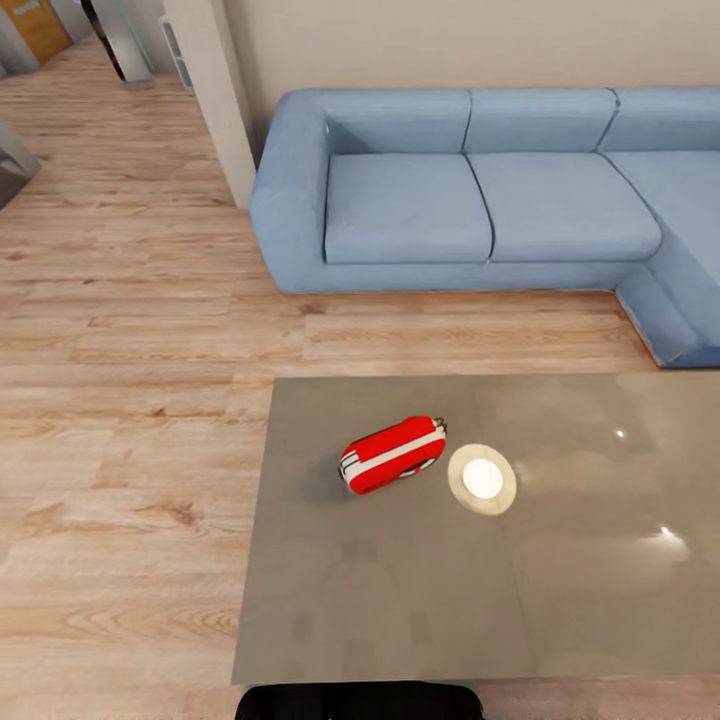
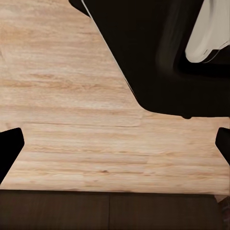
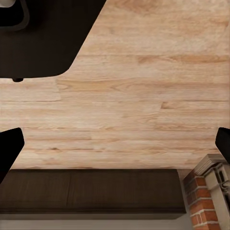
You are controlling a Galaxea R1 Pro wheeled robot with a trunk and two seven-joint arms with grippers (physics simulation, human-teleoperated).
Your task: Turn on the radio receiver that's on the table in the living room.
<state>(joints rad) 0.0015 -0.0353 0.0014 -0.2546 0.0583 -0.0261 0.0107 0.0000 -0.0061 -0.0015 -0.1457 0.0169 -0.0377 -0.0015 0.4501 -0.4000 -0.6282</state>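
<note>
Right at the bottom edge of the head view there's a dark chunk of the robot's own body (image 1: 360,700), and just past it starts the table (image 1: 330,620), a big glossy grey-brown slab. So the radio receiver (image 1: 392,455) is lying on its side on that table, toward the left-middle part of the top, red shell with the white band running along it (the dial face is turned away enough that I can't make out much of it). Just beside it, on its right, sits a round white-glowing disc (image 1: 482,479), very close but whether they actually touch I can't tell. Beyond the table is the light wood plank floor (image 1: 130,330), then the blue sectional sofa (image 1: 470,190) against a beige wall (image 1: 450,45), with its corner piece wrapping down the right side. Both wrist cams look at floor planks: the left gripper (image 2: 115,143) has its black fingertips (image 2: 9,146) spread wide at the frame edges, nothing between them, and the right gripper (image 3: 115,143) is the same deal, fingertips (image 3: 9,146) far apart and empty, with a bit of brickwork (image 3: 203,201) in the corner.
</note>
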